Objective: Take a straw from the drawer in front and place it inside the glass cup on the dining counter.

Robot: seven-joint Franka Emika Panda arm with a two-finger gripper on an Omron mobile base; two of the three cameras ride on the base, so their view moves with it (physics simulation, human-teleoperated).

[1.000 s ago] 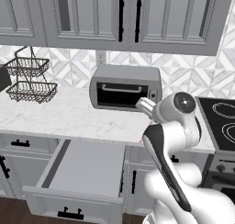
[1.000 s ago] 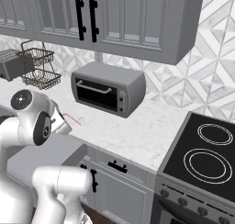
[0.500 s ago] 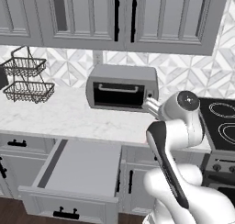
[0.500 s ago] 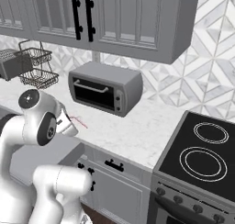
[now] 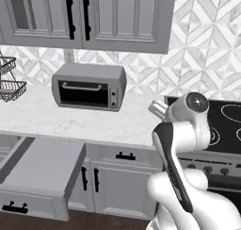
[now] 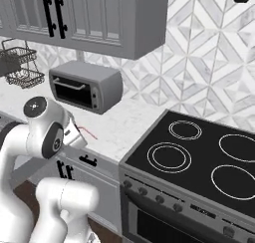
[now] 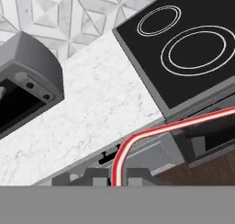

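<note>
My gripper (image 7: 113, 176) is shut on the thin pink-red straw (image 7: 151, 131), which rises between the fingertips and bends off to the right. From the right base, the gripper (image 6: 75, 136) hangs over the white worktop's front edge, with the straw (image 6: 89, 134) sticking out of it as a thin pink line. The left base view has the gripper (image 5: 156, 108) just behind the arm's wrist. The wide grey drawer (image 5: 42, 170) stands pulled open at the lower left. The glass cup and the dining counter are out of view.
A grey toaster oven (image 5: 88, 86) (image 6: 85, 86) sits on the white worktop (image 5: 108, 123). A black stove (image 6: 199, 152) (image 7: 183, 39) adjoins it on the right. A wire basket (image 6: 20, 67) stands far left, with grey wall cabinets (image 5: 117, 17) overhead.
The whole picture has slid left in both base views, so the base has moved right toward the stove. The gripper stays shut on the straw.
</note>
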